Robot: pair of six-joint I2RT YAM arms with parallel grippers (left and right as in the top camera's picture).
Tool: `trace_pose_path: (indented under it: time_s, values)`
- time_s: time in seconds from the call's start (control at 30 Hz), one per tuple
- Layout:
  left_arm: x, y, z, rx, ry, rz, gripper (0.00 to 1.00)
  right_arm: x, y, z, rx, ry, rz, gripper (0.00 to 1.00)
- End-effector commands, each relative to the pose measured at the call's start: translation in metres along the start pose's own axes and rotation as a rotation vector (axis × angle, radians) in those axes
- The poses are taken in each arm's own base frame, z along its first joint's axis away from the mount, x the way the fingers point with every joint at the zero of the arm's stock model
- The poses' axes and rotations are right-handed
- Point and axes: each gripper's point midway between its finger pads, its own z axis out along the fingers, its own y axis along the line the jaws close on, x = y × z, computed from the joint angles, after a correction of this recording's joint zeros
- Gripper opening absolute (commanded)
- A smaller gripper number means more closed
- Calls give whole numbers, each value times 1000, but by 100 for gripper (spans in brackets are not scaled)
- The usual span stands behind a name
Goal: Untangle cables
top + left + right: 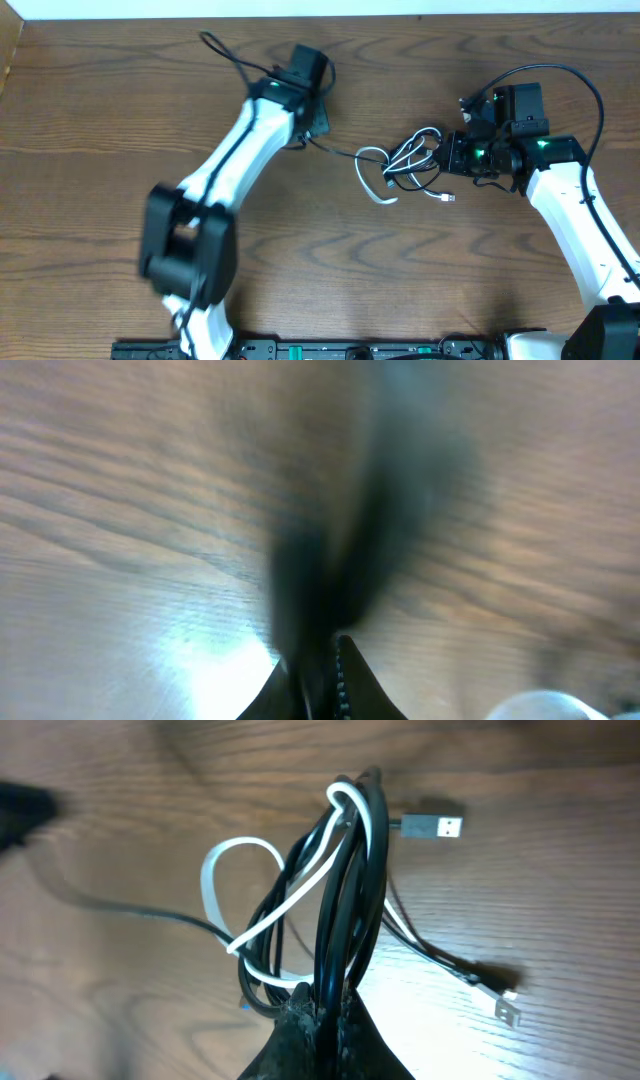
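Observation:
The white cable and the black cable lie tangled in a bundle at the table's middle right. My right gripper is at the bundle's right side. In the right wrist view it is shut on black cable loops, with the white cable looped through them. A USB plug and a second plug lie loose to the right. My left gripper is to the left. A black strand runs taut from it to the bundle. The left wrist view is blurred; the jaws look shut on a dark strand.
The left arm's own thicker black wire loops near the table's far edge. The right arm's wire arcs above its wrist. A small white plug lies just below the bundle.

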Motion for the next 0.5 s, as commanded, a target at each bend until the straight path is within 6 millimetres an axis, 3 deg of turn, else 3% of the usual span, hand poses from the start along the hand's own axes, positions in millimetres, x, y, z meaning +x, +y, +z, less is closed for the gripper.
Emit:
trace_pose_path:
  time_s: [0.0,0.13,0.27,0.33,0.47]
  values:
    - [-12,-6,-48,45,-84,11,8,-5,-9,-5,54,-36,25,1]
    - [0,-26,-72,170,-50,75,8,-5,0,-5,14,-30,-23,1]
    - [23,-58,-77,339,44,199,29,-2,12,-4,-43,-16,-81,1]
    - [34,-71,-80,410,74,283,33,0,19,-4,-80,-9,-120,1]
    - [37,-72,-81,423,69,363,39,2,23,-4,-106,-1,-172,1]
